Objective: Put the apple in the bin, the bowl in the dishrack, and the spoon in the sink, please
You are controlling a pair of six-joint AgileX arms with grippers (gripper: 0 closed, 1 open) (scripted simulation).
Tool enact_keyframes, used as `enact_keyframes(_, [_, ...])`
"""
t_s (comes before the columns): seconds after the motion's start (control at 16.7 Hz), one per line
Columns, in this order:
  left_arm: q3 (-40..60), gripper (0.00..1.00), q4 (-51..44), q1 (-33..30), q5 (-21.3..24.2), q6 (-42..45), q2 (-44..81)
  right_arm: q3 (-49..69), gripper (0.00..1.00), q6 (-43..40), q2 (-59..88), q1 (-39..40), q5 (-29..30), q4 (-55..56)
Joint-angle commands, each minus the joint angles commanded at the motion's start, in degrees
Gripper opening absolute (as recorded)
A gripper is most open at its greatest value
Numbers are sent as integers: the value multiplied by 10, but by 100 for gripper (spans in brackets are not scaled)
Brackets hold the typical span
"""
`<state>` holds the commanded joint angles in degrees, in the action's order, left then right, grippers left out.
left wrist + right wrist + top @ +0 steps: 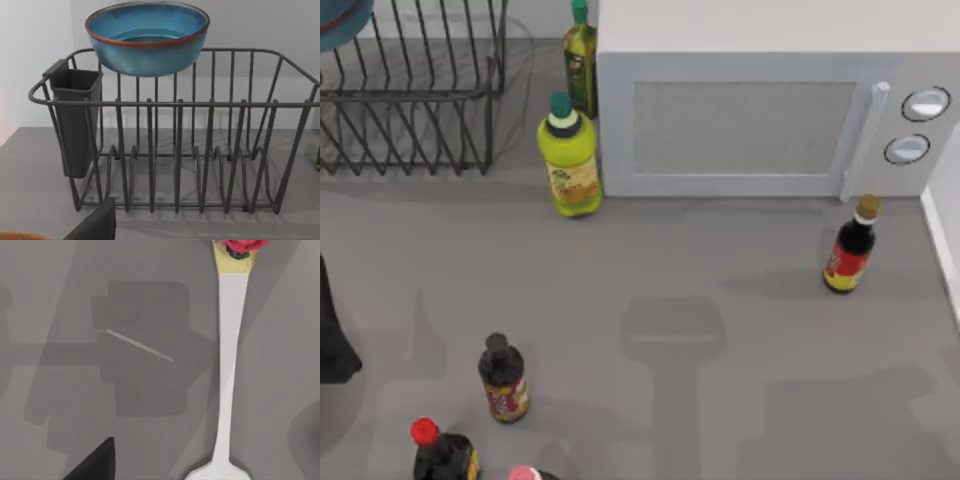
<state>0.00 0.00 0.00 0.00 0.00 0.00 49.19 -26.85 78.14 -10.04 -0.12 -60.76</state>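
Spoon (226, 390), white, lies flat on grey surface (60, 390) under right hand; hand state cannot be told. Bowl (147, 37) sits above dishrack (175, 150) rim, not held by either hand; left hand at surface's left edge, fingers not discernible.

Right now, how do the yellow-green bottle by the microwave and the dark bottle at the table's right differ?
The yellow-green bottle is bulkier, with a green cap; the dark bottle is slimmer, with a brownish-gold cap. The yellow-green bottle stands close to the microwave, at its left corner; the dark bottle stands apart, in front of its right end. Both stand upright on the grey table.
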Motion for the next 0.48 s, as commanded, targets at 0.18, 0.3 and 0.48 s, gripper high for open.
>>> enact_keyframes(0.18, [0,100,0,0,0,0,0,-3,100,1,-2,3,0,3])
enact_keyframes(0.3, [0,100,0,0,0,0,0,-19,100,3,3,3,0,21])
enact_keyframes(0.48, [0,100,0,0,0,0,0,-69,100,8,13,7,0,83])
